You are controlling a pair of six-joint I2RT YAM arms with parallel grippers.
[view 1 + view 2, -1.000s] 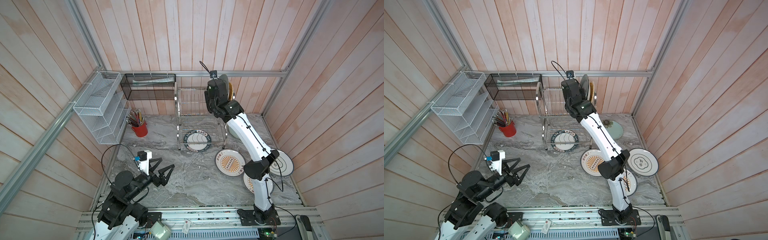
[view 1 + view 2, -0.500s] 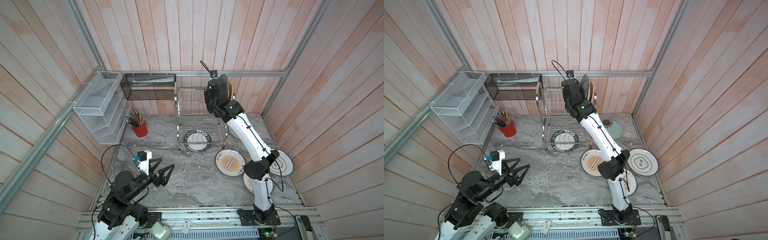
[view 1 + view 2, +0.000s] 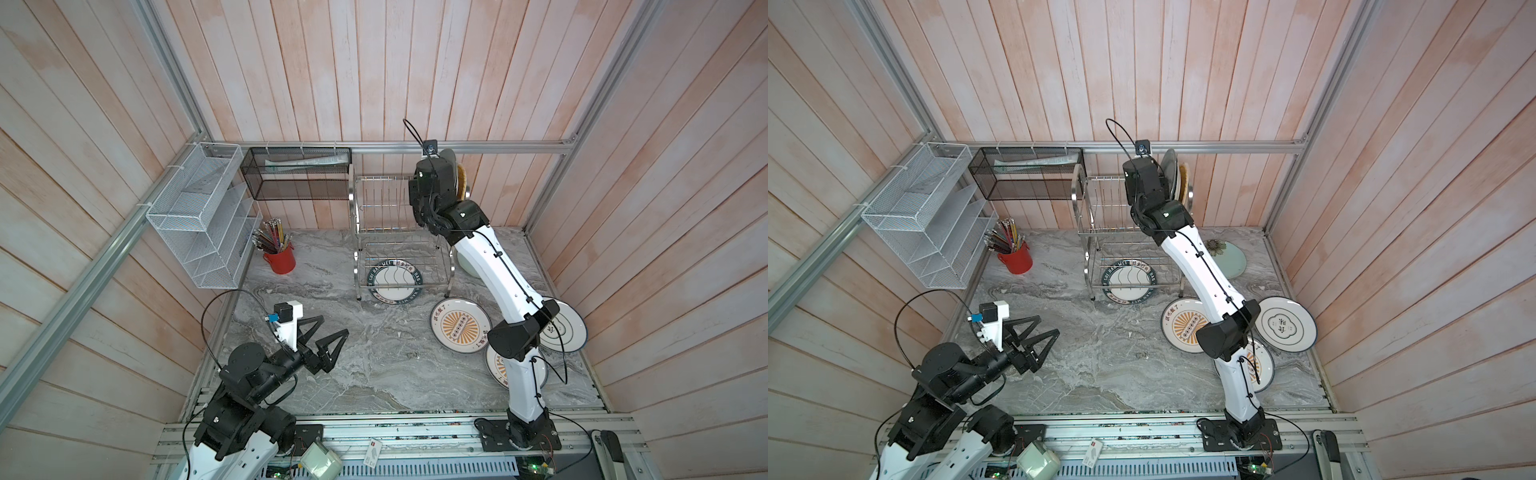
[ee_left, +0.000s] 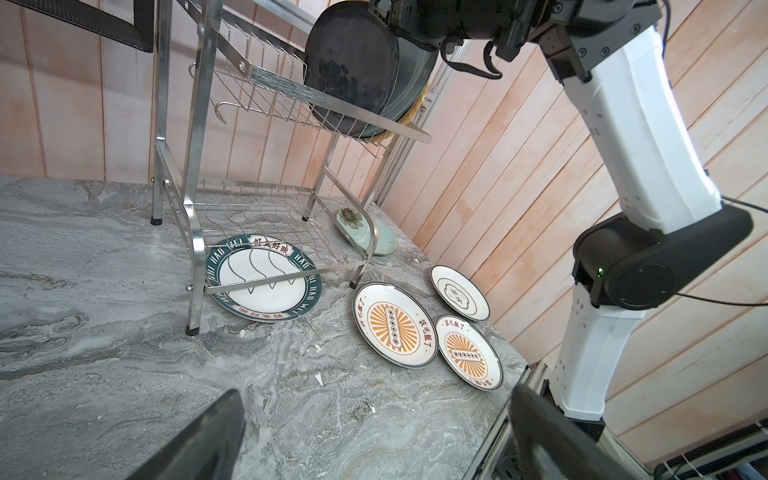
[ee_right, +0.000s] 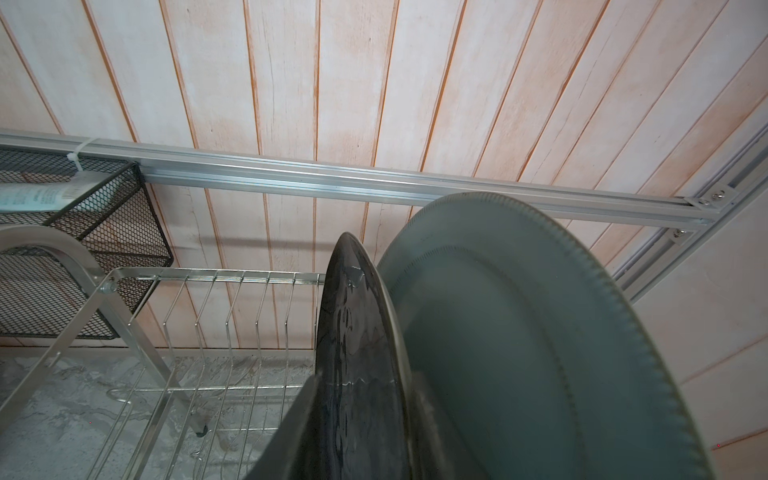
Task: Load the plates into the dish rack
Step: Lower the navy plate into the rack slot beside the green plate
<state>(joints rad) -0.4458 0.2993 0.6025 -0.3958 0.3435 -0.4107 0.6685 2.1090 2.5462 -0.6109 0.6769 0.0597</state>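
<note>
Right wrist view recorded a glossy black plate (image 5: 357,353) standing on edge in the upper tier of the dish rack (image 5: 216,276), beside a grey-teal plate (image 5: 519,332). The right fingers (image 5: 286,432) straddled its rim; grip could not be determined. The left fingers (image 4: 208,440) stood wide, holding nothing. The worktop (image 3: 374,374) was grey marble; the walls (image 3: 415,83) were pale pink planks.

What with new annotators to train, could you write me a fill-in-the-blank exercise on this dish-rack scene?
The glossy black plate stands on edge in the ____ tier of the dish rack.
Flat on the table lie ____ orange-sunburst plates.
The left pincer hangs over the table with its jaws ____.
Missing words: upper; two; open.
</note>
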